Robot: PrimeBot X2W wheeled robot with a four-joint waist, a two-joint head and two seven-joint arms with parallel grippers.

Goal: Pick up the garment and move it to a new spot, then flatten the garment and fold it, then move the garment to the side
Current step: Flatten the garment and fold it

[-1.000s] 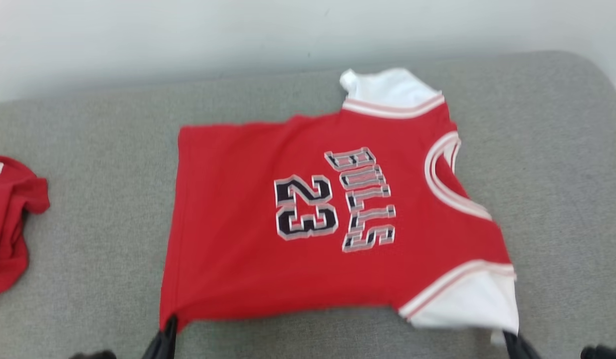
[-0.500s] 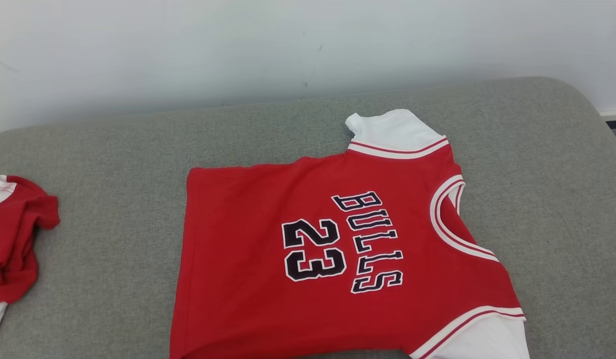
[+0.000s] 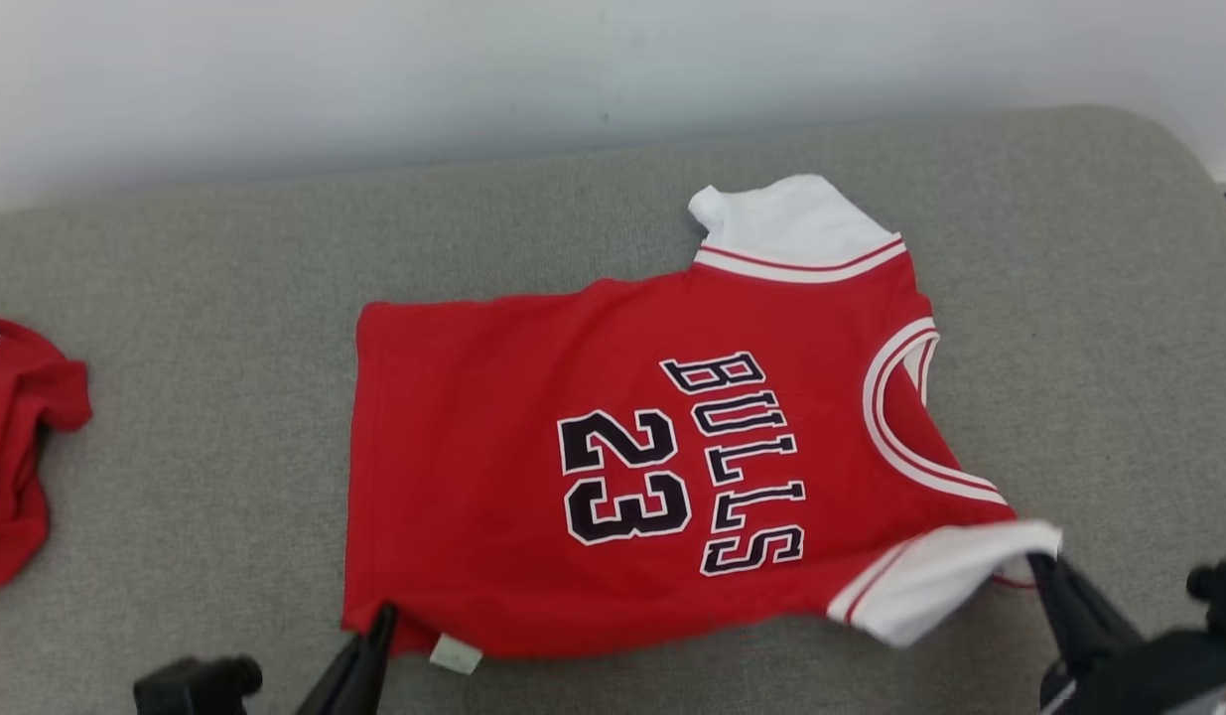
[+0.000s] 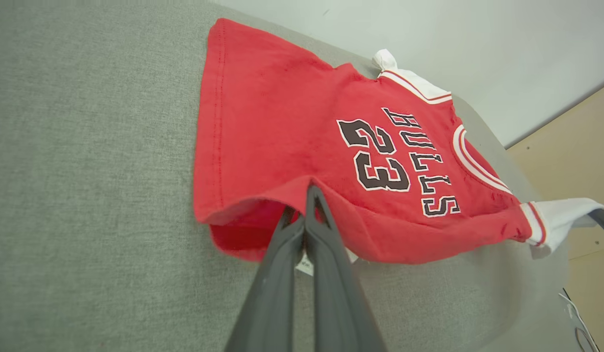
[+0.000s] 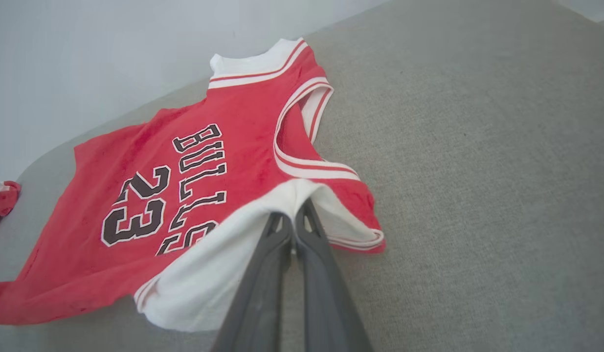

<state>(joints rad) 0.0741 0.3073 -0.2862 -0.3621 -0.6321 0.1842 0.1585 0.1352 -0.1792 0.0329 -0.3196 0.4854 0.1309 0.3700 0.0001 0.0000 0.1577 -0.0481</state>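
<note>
— At six o'clock on the jersey, what are the claws doing?
— The left gripper is pinched tight on the hem corner, and the right gripper is clamped on the near white sleeve.
— Anything new?
— Yes. Half a second back that sleeve lay spread flat. Now it is raised and curled, and a white tag peeks out by the hem. The head camera has tilted too.
— And the task?
— The jersey lies flattened mid-cushion, collar at three o'clock. I judge the fold toward twelve o'clock is starting. Another red garment sits at nine o'clock.
</note>
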